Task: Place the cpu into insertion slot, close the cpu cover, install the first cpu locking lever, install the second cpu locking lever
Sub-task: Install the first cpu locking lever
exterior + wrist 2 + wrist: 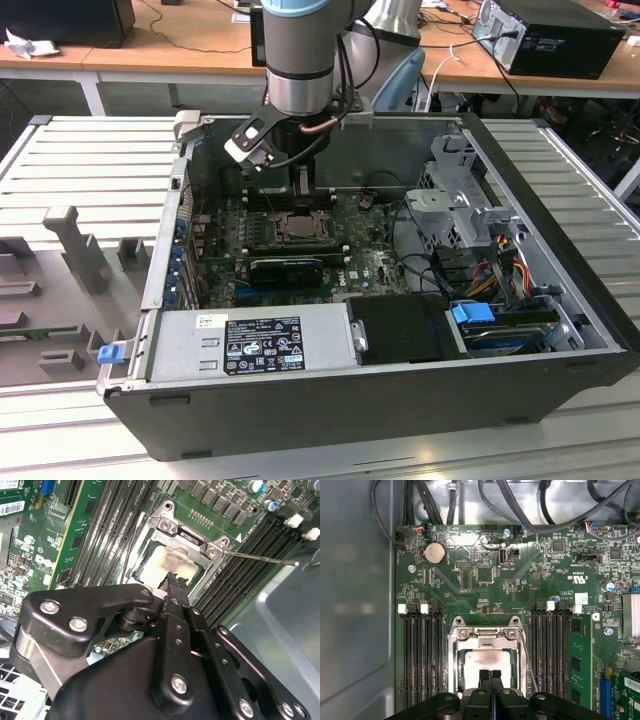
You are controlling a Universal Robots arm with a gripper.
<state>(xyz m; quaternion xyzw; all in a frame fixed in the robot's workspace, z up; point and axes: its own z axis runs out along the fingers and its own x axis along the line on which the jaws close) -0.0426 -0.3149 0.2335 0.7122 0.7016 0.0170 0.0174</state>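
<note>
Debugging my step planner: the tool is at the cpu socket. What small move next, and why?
Probably shift the shut tool toward the locking lever: the cpu cover seems to lie down over the cpu, while that lever sticks out unlatched.

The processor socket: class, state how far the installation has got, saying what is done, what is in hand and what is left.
Done: the chip lies seated, and the metal cover looks laid down around it. In hand: the shut gripper is poised over the chip. Left: both levers are unlatched.
</note>
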